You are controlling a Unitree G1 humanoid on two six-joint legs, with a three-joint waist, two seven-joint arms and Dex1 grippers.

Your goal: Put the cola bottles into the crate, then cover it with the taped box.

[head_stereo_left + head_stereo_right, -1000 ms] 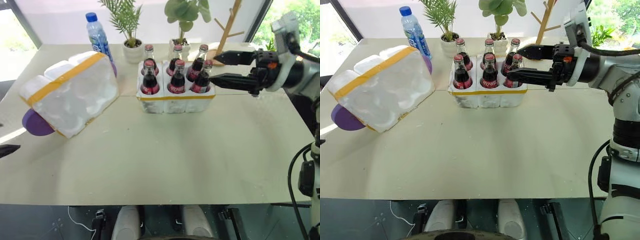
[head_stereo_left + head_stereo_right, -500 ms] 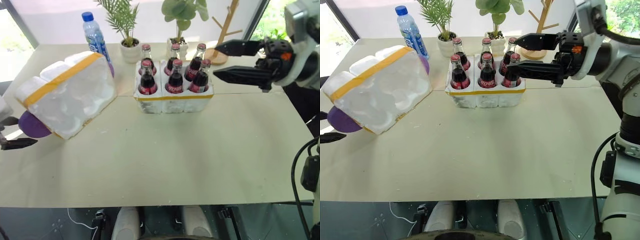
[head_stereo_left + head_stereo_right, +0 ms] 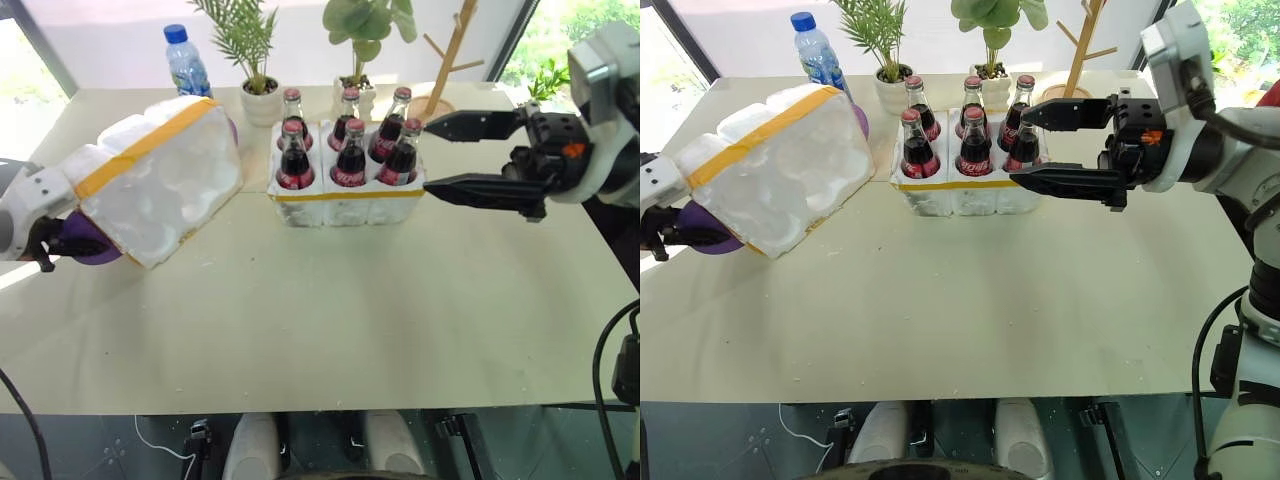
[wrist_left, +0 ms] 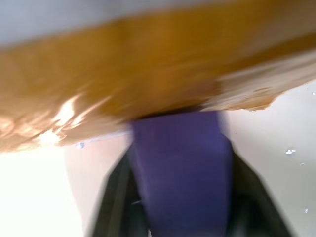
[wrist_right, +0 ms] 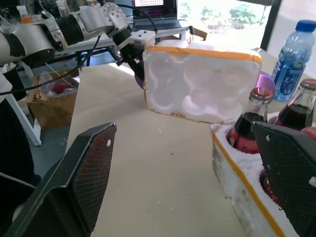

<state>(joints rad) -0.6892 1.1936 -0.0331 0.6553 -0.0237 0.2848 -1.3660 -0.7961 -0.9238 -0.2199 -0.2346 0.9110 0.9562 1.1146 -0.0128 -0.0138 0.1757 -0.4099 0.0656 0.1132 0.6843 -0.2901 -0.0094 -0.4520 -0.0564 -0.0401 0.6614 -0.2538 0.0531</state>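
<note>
all six cola bottles (image 3: pixel 350 150) stand in the crate (image 3: pixel 345 205) at the bench's (image 3: pixel 330 320) far middle: covering step in hand. left hand (image 3: pixel 45 245) is clamped on the taped box's (image 3: pixel 160 190) purple side piece (image 4: pixel 180 163); right hand (image 3: pixel 432 154) hangs spread beside the crate. next: lift the box and turn its hollow side down over the bottles.

Six cola bottles (image 3: pixel 350 150) stand in the crate (image 3: pixel 345 200) at desk (image 3: pixel 350 310) rear centre. Taped box (image 3: pixel 160 185) tilted to its left; water bottle (image 3: pixel 187 60) behind box.
</note>
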